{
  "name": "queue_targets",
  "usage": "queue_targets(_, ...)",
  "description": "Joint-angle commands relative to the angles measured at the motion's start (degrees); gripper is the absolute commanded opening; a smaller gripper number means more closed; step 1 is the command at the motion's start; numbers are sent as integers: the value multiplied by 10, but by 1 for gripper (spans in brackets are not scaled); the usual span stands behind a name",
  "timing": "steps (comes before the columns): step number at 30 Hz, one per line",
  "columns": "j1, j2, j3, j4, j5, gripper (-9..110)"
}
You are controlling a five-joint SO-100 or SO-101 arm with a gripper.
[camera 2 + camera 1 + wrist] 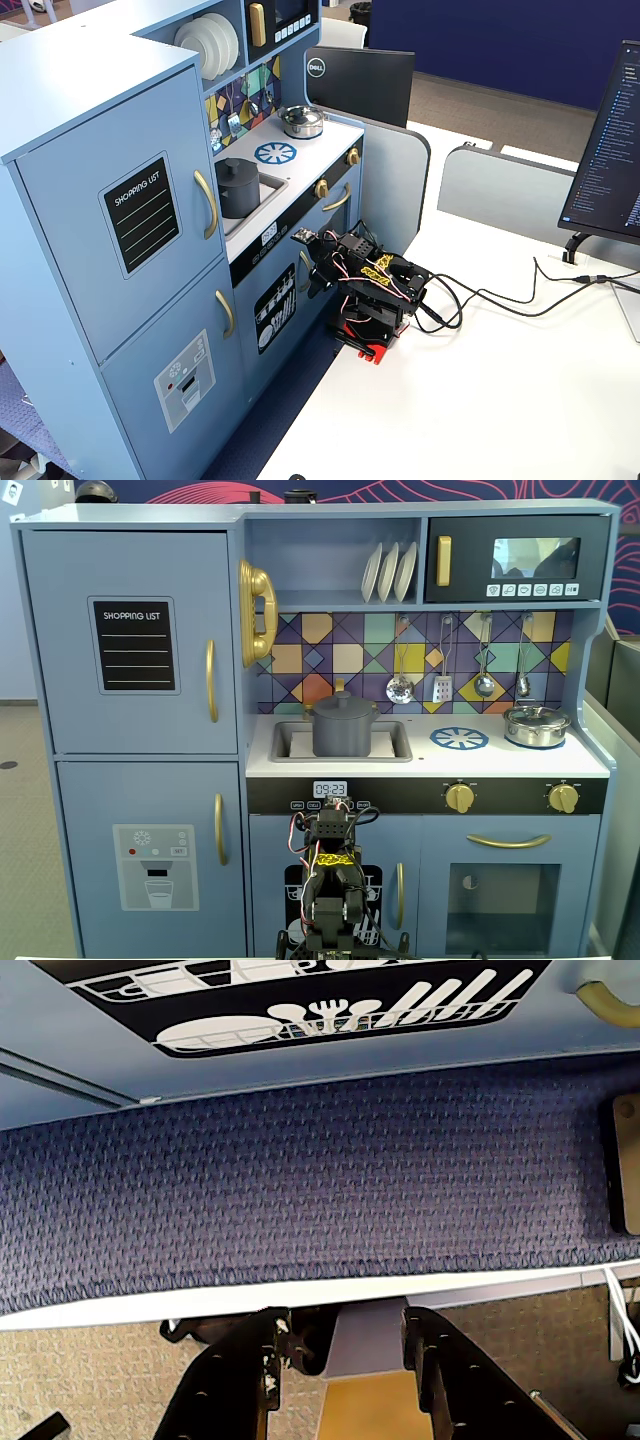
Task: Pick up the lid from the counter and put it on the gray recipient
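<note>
A dark gray pot (343, 736) stands in the sink of the toy kitchen, and a matching gray lid (343, 703) with a knob rests on top of it. In the other fixed view the pot (237, 192) and its lid (237, 166) show the same. My gripper (340, 1325) is far below the counter, on the folded arm (370, 290) at the table edge. It points down at the blue carpet. Its jaws stand apart with nothing between them.
A silver pot (536, 726) with its own lid sits on the counter's right side, next to a blue burner mark (459, 739). Utensils hang above the counter. The white table (480, 400) carries cables and monitors. The dishwasher door (330, 1000) is close in front of the gripper.
</note>
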Motion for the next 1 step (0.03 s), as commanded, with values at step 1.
queue_targets(1,12,-4,0,99,18,6)
